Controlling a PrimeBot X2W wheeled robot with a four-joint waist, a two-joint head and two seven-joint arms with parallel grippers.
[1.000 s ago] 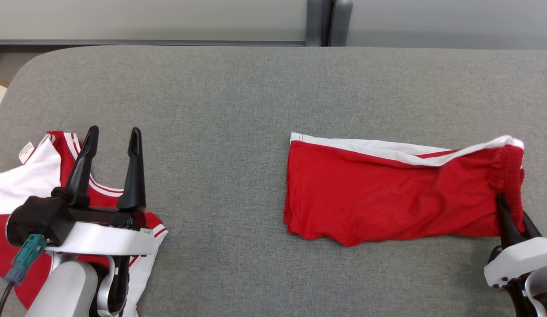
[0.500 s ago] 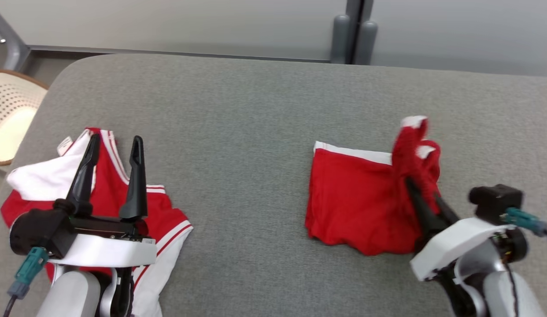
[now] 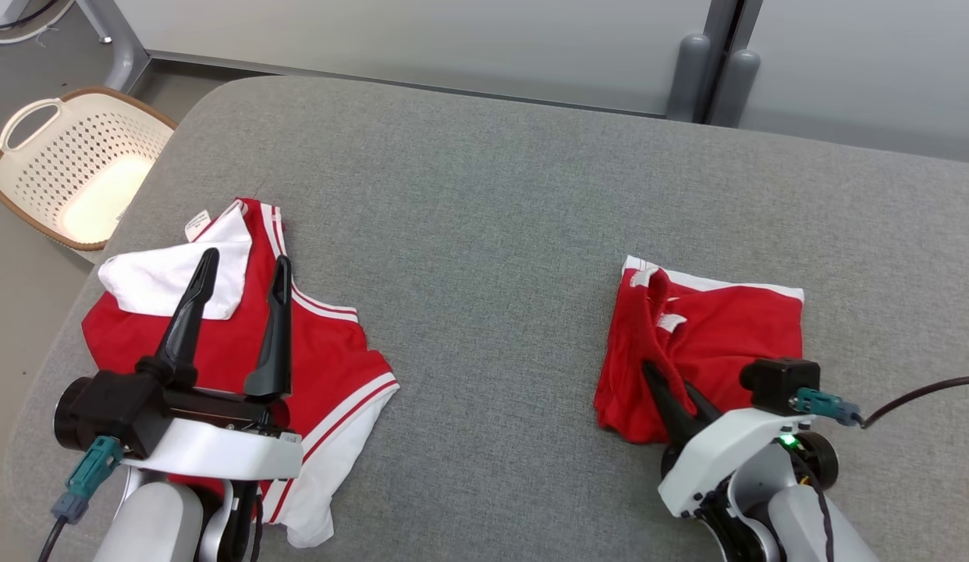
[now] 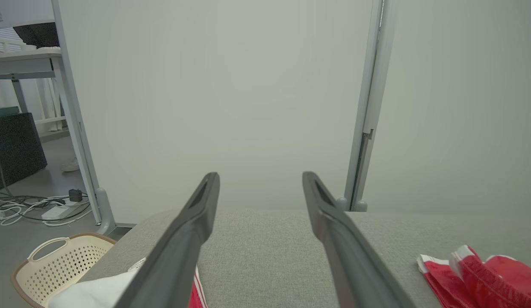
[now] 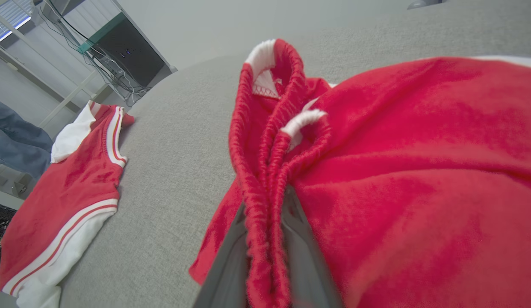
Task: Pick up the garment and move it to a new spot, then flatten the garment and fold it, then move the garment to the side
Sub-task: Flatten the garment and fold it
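Observation:
The garment is a pair of red shorts (image 3: 734, 336) with white trim, lying doubled over on the right of the grey padded table (image 3: 484, 195). My right gripper (image 3: 668, 390) is shut on the gathered elastic waistband, at the shorts' left front edge. In the right wrist view the waistband (image 5: 265, 179) runs up between my grey fingers (image 5: 225, 273), and the red cloth (image 5: 411, 171) spreads to the right. My left gripper (image 3: 246, 259) hangs open and empty above a red and white top (image 3: 321, 351). The shorts (image 4: 483, 273) lie low right of it in the left wrist view.
The red and white top (image 5: 64, 196) lies spread at the table's left front. A cream perforated basket (image 3: 32, 133) stands on the floor past the table's left corner. Grey partition panels close off the far side. A person's blue-trousered leg (image 5: 13, 145) shows beyond the table.
The right gripper has carried the shorts' waistband end from the right across to the left, folding the shorts in half. The head camera has turned. The left gripper stays open over the top.

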